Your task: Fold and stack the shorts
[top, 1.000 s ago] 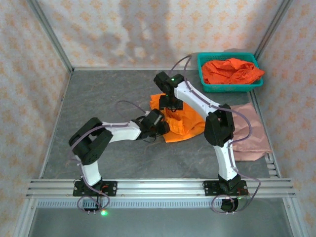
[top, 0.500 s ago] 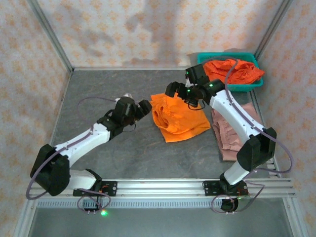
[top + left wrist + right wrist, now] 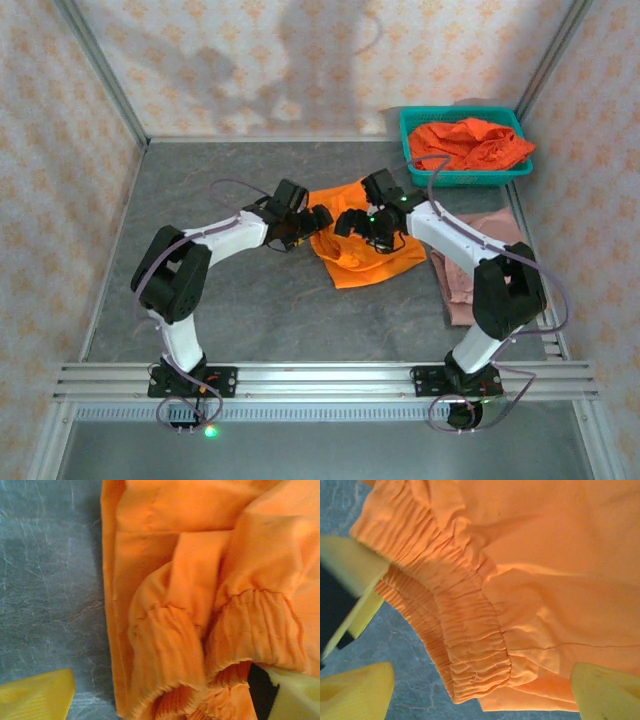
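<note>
A gray table [image 3: 240,300] is showing from above, with two robot arms reaching inward from its near edge. The left gripper [image 3: 312,220] is hovering at the left edge of the orange shorts [image 3: 370,258], which are lying crumpled near the middle of the table. Seen from the left wrist, this gripper's jaws are standing wide apart and gripping nothing. One of its yellow fingers [image 3: 35,697] is hanging over bare table just beside the cloth, while the other is peeking out from behind the ruffled waistband [image 3: 165,650]. Just to the right, the right gripper [image 3: 348,222] is hovering over the same shorts, close to the left gripper. Seen from the right wrist, its jaws are also standing wide apart, with the gathered waistband running between them and not pinched. Farther right, pink shorts [image 3: 460,285] are lying flat on the table, partly covered by the right arm. In the far right corner, a teal basket [image 3: 462,178] is holding a heap of more orange cloth [image 3: 470,143].
</note>
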Action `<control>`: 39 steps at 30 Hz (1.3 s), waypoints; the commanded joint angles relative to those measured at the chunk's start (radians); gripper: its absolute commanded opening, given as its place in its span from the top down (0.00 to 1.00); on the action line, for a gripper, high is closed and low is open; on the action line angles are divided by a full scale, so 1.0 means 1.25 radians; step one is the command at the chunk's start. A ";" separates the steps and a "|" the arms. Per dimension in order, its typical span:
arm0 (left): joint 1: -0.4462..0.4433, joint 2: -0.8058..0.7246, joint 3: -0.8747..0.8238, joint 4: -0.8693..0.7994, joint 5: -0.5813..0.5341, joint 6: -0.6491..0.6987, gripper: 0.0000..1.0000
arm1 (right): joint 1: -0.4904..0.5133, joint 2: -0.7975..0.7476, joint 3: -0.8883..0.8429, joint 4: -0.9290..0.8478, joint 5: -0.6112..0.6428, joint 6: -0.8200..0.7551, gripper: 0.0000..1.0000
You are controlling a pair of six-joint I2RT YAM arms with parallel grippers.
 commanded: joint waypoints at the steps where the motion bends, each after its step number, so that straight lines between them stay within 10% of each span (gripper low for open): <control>1: -0.003 0.007 0.043 0.010 0.031 0.000 0.08 | 0.042 -0.028 -0.015 -0.004 0.088 -0.071 0.05; 21: -0.002 0.131 0.169 -0.051 0.033 0.005 0.45 | 0.186 0.002 -0.128 0.151 0.311 -0.297 0.13; 30: -0.002 0.144 0.247 -0.101 0.034 0.033 0.90 | 0.203 0.003 -0.117 0.163 0.371 -0.281 0.77; 39: -0.003 0.208 0.587 -0.306 0.038 0.159 0.98 | 0.204 -0.143 -0.070 0.106 0.477 -0.298 1.00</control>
